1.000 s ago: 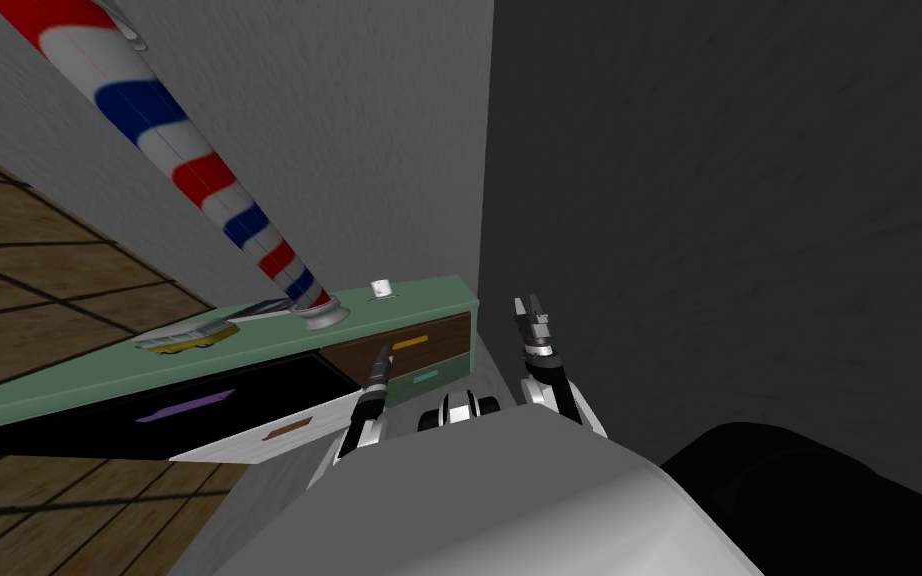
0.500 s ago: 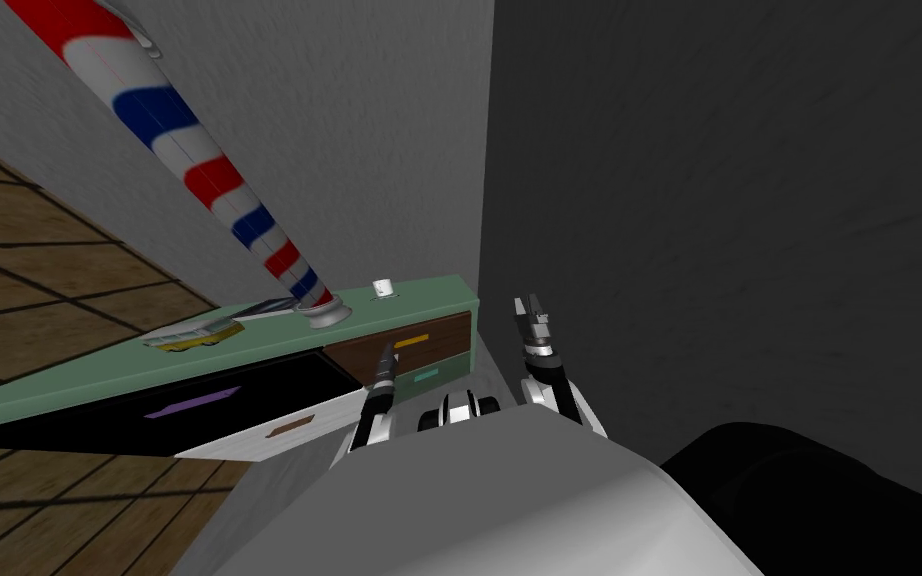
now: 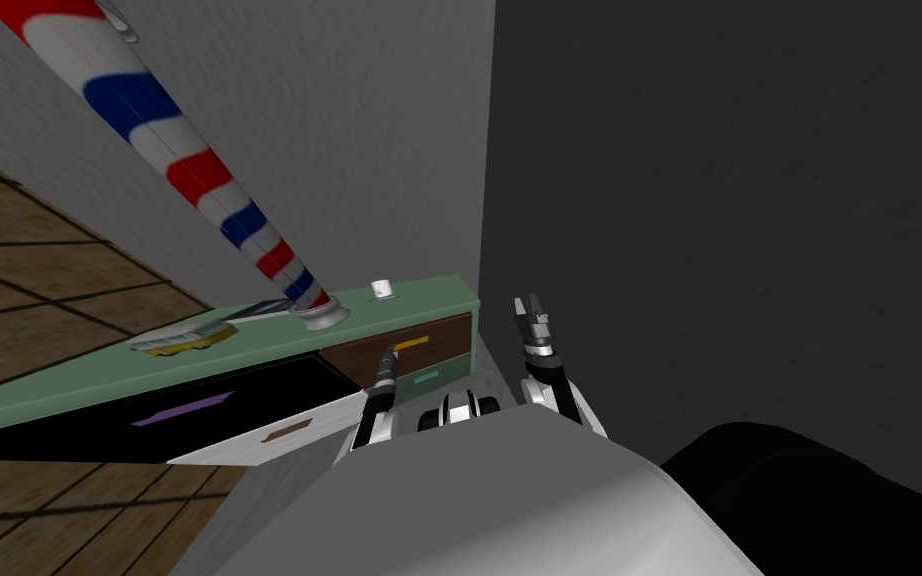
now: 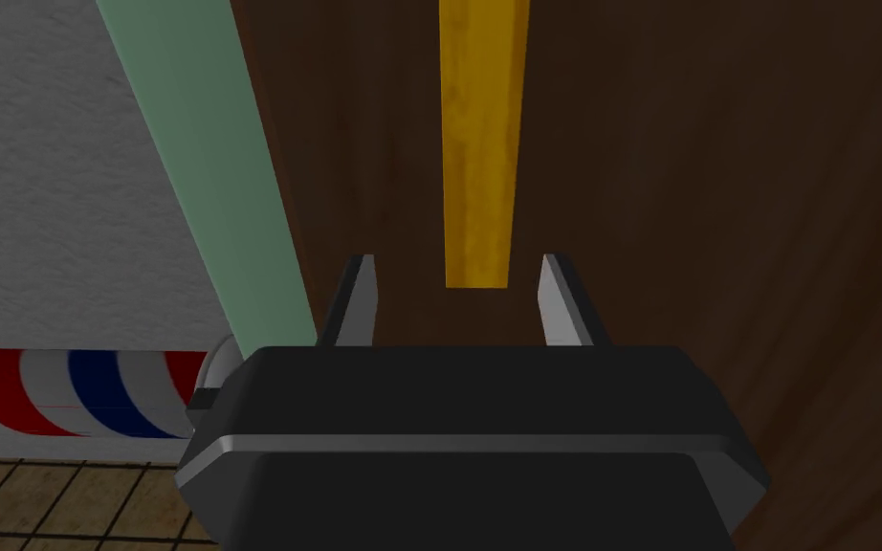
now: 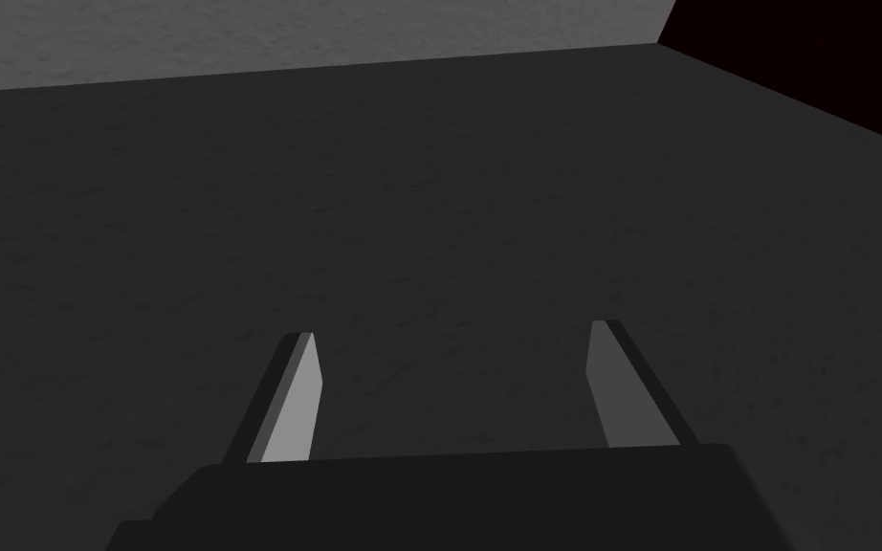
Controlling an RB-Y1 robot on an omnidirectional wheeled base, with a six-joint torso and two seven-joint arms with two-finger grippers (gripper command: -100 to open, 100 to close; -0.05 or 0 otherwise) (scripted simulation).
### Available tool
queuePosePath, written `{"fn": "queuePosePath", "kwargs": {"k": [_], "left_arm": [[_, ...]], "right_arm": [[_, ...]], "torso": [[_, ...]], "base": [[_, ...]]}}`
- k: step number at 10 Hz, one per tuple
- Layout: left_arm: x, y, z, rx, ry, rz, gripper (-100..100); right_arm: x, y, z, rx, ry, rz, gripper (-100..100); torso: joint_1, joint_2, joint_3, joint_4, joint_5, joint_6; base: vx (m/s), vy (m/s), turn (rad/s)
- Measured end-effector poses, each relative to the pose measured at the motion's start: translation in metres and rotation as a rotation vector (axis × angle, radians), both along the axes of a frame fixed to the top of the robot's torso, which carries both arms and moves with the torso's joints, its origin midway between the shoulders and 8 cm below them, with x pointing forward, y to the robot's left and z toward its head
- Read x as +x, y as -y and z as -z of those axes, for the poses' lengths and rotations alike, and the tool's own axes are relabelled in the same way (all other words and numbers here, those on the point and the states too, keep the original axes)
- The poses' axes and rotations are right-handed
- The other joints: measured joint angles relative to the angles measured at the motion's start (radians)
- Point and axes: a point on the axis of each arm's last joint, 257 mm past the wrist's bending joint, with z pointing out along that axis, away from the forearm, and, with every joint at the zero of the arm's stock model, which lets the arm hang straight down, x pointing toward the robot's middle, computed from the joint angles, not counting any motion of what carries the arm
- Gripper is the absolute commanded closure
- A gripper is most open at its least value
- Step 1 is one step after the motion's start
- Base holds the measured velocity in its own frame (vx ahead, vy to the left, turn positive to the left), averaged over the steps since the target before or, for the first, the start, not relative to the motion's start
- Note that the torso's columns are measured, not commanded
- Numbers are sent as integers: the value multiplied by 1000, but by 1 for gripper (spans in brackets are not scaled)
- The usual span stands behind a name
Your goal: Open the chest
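Chest point(image 3: 69, 380): long, low, with a pale green top. It stands against the white wall point(image 3: 349, 150), and its right end is in the corner by the dark grey wall point(image 3: 729, 200).

Fronts, right to left:
- brown drawer point(image 3: 444, 330) with yellow handle point(image 3: 411, 342)
- green drawer below it with teal handle point(image 3: 426, 376)
- black drawer point(image 3: 249, 390) with purple handle point(image 3: 181, 410)
- white drawer with brown handle point(image 3: 285, 431)

On the chest's top:
- red, white and blue barber pole point(image 3: 189, 170) on a grey foot
- small white cup point(image 3: 381, 289) to the pole's right
- flat dark item and a yellow-and-grey item point(image 3: 179, 338) to the pole's left, too small to name

Wall point(image 3: 39, 290): brown tiles, left of the chest.

Left gripper point(image 4: 460, 263): close against the brown drawer, jaws part-way apart. They straddle the near end of the yellow handle point(image 4: 480, 143), with a gap on each side.

Right gripper point(image 3: 527, 305): raised beside the chest's right end and facing the dark grey wall. Its jaws are wide and hold nothing.
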Motion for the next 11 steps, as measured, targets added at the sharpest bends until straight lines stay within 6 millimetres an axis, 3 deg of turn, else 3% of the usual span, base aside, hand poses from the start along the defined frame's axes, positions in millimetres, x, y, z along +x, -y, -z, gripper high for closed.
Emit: {"fn": "queuePosePath", "kwargs": {"k": [5,6,11], "left_arm": [[-6,2,-6,1,5,5,100],[-7,2,-6,1,5,5,-100],[-7,-21,-10,95,-8,33,-100]], "right_arm": [[0,0,0,0,0,0,0],[0,0,0,0,0,0,0],[0,0,0,0,0,0,0]], "torso": [[-1,-1,-1,0,0,0],[0,-8,-4,-2,0,0],[1,-2,-1,0,0,0]], "base": [[-161,-24,8],[-18,-5,-2],[57,10,-2]]}}
